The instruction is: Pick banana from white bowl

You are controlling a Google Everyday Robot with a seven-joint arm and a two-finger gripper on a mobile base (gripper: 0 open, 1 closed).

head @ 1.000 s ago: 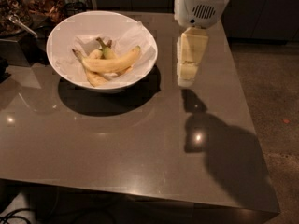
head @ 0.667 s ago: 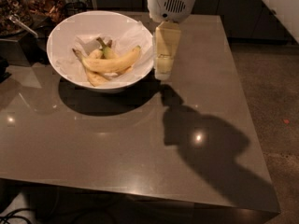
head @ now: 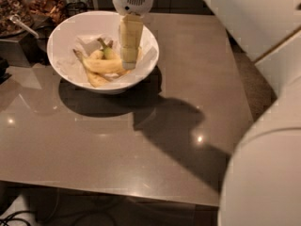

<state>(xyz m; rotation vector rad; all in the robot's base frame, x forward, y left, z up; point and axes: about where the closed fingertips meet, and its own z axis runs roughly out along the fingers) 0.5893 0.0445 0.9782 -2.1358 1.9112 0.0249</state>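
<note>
Over the right side of the white bowl, hand well above the banana, its openness unclear.

My cream hand hangs over the glossy white bowl. The banana is yellow with a dark brownish stem, and the worktop is grey-brown.

No readable text anywhere

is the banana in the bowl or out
In. The banana lies inside the white bowl, below its rim; the gripper hangs over one end.
</note>
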